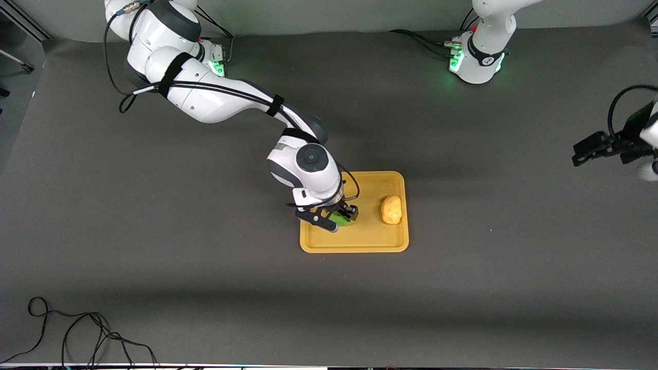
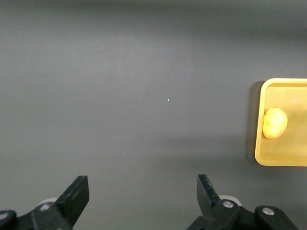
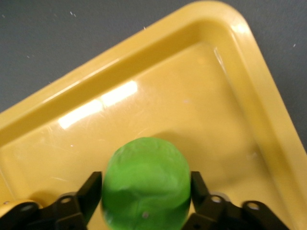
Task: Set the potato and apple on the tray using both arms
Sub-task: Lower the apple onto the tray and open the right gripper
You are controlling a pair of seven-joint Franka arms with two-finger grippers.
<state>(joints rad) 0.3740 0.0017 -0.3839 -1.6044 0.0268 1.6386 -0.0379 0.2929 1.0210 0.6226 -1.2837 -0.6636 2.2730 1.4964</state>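
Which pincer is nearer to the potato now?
The right pincer, letting go of the apple over the tray, is nearer to the potato. The left pincer waits open over bare table at the left arm's end.

In the front view the right tool (image 1: 336,217) and its wrist hide most of the apple (image 1: 339,220). The left arm (image 1: 649,134) is cut off at the desk edge by its base. The right wrist view crops the tray (image 3: 249,72)
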